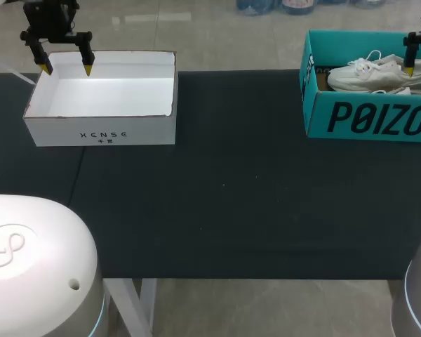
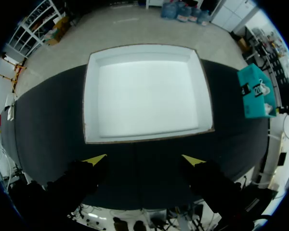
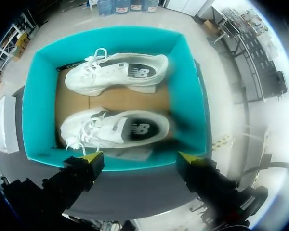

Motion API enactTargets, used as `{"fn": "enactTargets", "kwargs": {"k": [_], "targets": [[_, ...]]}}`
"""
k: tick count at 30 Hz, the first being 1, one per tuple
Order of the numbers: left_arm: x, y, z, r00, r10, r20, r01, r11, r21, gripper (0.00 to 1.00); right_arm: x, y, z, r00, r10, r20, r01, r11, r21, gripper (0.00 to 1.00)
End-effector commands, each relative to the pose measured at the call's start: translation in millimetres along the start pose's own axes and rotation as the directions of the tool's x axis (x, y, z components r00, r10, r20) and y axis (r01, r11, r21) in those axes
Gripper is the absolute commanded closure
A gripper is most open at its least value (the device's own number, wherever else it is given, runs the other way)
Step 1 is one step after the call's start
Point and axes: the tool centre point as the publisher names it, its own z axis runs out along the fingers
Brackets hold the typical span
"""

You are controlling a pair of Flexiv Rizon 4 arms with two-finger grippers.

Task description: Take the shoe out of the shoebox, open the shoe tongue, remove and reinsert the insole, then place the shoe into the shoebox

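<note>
A teal shoebox (image 1: pixel 368 116) stands open at the table's far right. Two white sneakers stand upright on its brown floor, one by the far wall (image 3: pixel 118 72) and one by the near wall (image 3: pixel 113 127). My right gripper (image 3: pixel 140 158) hangs open above the box's near wall, over the nearer sneaker, touching nothing. In the head view only one of its yellow fingertips (image 1: pixel 409 70) shows, over the shoes (image 1: pixel 375 74). My left gripper (image 1: pixel 67 69) is open over the far edge of an empty white box (image 1: pixel 102 98) at the far left, with nothing between its fingers (image 2: pixel 98 159).
A black mat (image 1: pixel 231 196) covers the table between the two boxes. The white box (image 2: pixel 147 96) has low walls and a bare floor. My arms' white bases (image 1: pixel 35 267) (image 1: pixel 417 288) fill the near corners.
</note>
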Motion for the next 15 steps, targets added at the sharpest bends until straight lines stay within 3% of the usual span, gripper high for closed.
{"fn": "enactTargets", "kwargs": {"k": [1,8,15], "targets": [[0.1,1,0,1.000,0.000,0.003,0.000,1.000,0.001,0.00,-12.2,0.6,16,1.000,-0.009,-0.018,0.009,1.000,-0.004,0.00],[0.1,1,0,1.000,0.000,0.003,0.000,1.000,0.001,0.00,-19.7,1.5,43,0.998,-0.045,-0.032,0.043,0.998,-0.044,0.00],[0.1,1,0,1.000,0.000,0.003,0.000,1.000,0.001,0.00,-33.1,10.4,57,0.999,-0.053,-0.009,0.052,0.996,-0.067,0.00]]}}
